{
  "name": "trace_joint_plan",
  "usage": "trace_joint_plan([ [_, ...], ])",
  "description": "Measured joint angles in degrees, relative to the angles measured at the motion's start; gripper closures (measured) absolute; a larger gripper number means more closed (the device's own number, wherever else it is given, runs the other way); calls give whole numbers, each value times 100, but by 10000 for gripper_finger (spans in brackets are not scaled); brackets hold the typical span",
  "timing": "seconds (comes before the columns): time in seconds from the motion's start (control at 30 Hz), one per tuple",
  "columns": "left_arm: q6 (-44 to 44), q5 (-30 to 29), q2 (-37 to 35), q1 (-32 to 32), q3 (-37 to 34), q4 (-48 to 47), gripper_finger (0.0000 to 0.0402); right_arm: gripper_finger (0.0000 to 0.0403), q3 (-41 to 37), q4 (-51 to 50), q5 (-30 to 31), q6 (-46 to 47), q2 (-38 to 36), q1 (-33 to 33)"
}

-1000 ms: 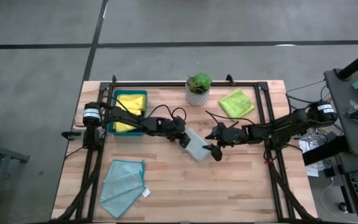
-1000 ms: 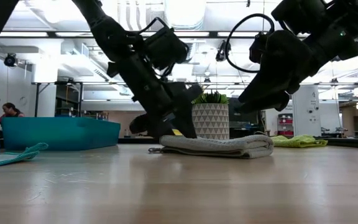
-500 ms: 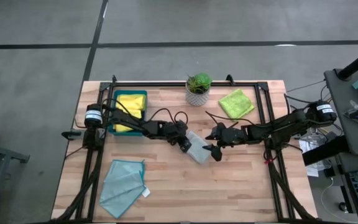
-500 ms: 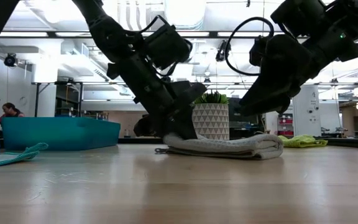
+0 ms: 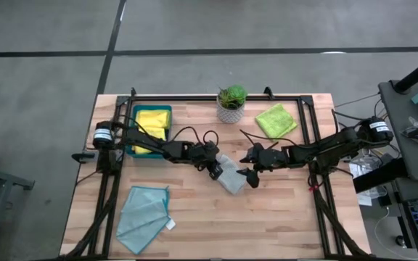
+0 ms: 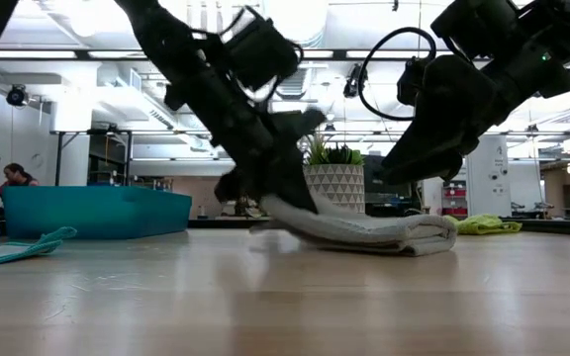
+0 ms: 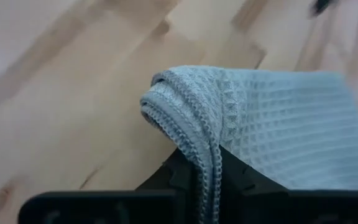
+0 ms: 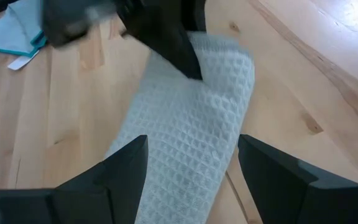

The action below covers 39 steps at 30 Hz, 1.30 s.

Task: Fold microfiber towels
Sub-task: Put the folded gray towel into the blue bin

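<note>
Left gripper (image 5: 215, 168) around grey towel (image 5: 231, 176) edge

— What colours were the towels?
— Pale grey waffle-weave towel (image 5: 229, 175), lime green towel (image 5: 276, 119), light teal towel (image 5: 143, 210), yellow ones (image 5: 151, 129) in a dark teal tray (image 5: 130, 116).
— The pot (image 5: 231, 112)?
— White, dark-patterned.

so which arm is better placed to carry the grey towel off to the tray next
Left. Its end effector is already shut on the grey towel's edge, lifting that end off the table, and the tray lies on its side. The right end effector hangs open beside the towel, gripping nothing.
</note>
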Motion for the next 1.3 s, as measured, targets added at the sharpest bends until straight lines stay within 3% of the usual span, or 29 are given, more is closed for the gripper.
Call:
trace_joint_plan([
  [0.3, 239, -275, -607, -26, 0, -459, 389, 165, -2, 2, 2, 42, 0, 0],
  [0.9, 341, -1455, -3168, -26, -2, -3430, 390, 165, -9, 5, 2, 44, 0, 0],
  [1.3, -734, -2688, -4382, 73, -28, -6024, 391, 165, -9, 34, 4, 44, 0, 0],
])
